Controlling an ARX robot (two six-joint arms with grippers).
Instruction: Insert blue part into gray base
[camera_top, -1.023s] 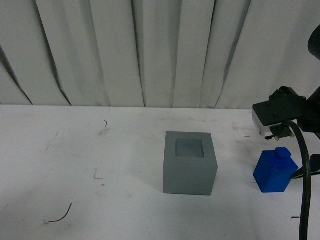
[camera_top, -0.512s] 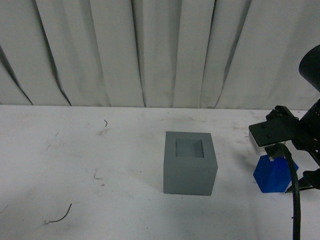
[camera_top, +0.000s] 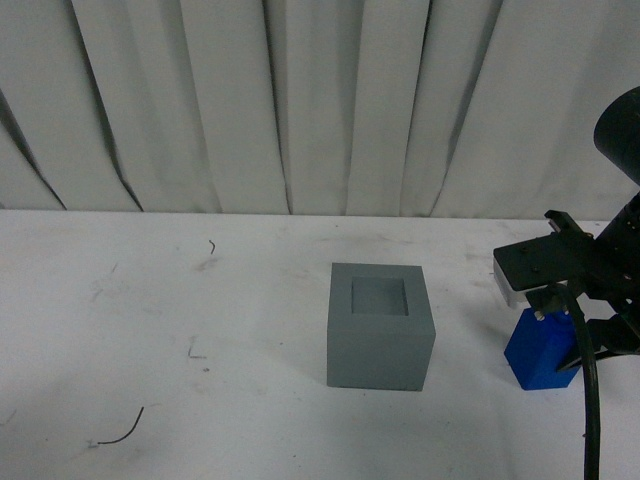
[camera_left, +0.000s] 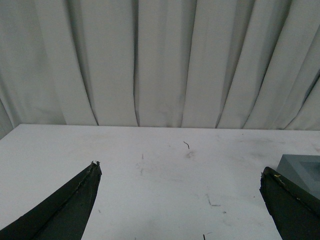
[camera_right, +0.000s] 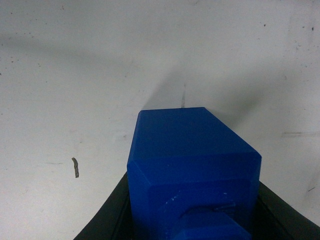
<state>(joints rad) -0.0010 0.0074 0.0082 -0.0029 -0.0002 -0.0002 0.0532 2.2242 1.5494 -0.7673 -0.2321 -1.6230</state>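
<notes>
At four o'clock from the gray base (camera_top: 380, 330), nearest the robot: pinches the blue part (camera_top: 538, 358) in the right gripper (camera_top: 560, 340), fingers (camera_right: 107, 222) snug against both flanks, knob end toward the wrist. Looks chosen to keep the block upright and square for a straight drop. Seems to rest on the white table (camera_top: 200, 330), not yet lifted. Keeps the left gripper (camera_left: 177, 200) spread wide with nothing between, out of the front view and out of the way. Leaves bare tabletop between block and cube, so plenty of room to lift and sweep toward ten o'clock. Calls for care at the rim of the square recess (camera_top: 379, 296): probably a close fit, corners to match. Closes off at twelve o'clock with the pleated curtain (camera_top: 300, 100), well behind the cube. Shows no table edge past the block at three o'clock.
</notes>
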